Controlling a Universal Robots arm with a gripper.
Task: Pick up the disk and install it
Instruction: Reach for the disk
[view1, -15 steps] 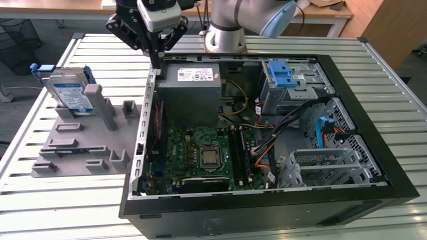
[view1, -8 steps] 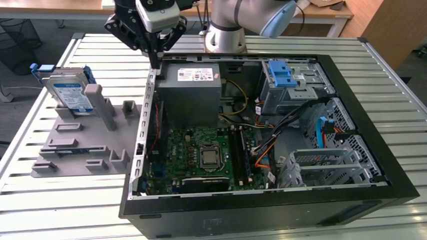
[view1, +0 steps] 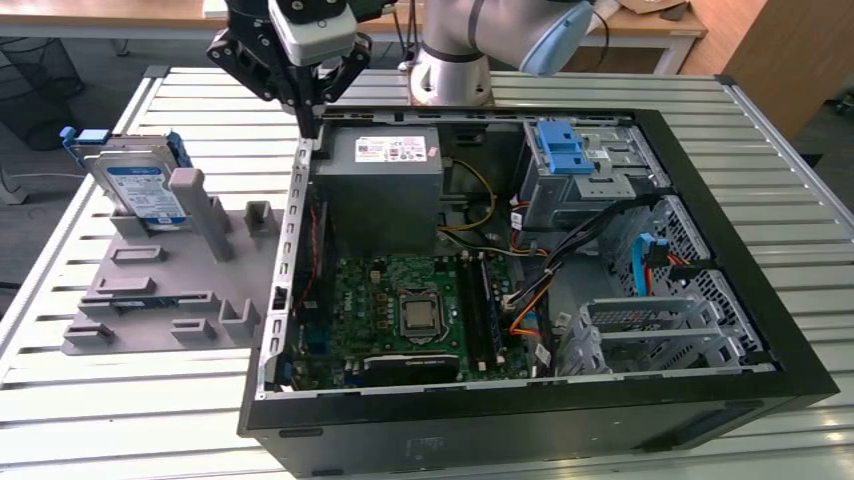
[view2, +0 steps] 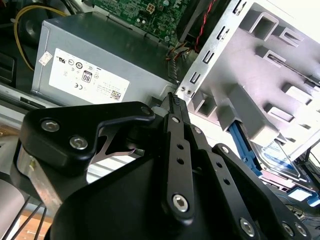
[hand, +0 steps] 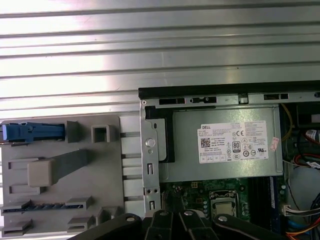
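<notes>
Exterior view, disk: the disk is seen standing on edge in a slot of the gray fixture. The fixture lies on the slatted desk at the exterior view's left, just beside the open computer case.
Exterior view, hand: the hand is held above the case wall nearest the fixture, beside the power supply. Its fingers are drawn together, nothing is carried, and it is apart from the disk.
Exterior view, bay: a drive cage with a blue latch is seen in the case, toward the exterior view's right.
Second wrist view, hand: the hand is shown with its fingers pressed tip to tip and nothing between them, the tips over the case's edge.
Second wrist view, disk: the disk is partly seen past the fixture's posts, with its blue carrier rail and label showing.
First wrist view, disk: the blue top edge of the disk is seen from above at the fixture's end, well apart from the power supply.
Handling: the disk is judged stiff, dense for its size and sensitive to knocks, and its metal faces are judged smooth and slippery.
Hold: a grip across the two broad faces, centred on the exposed upper part, is judged soundest. The plastic carrier and its tab are judged likely to flex.
</notes>
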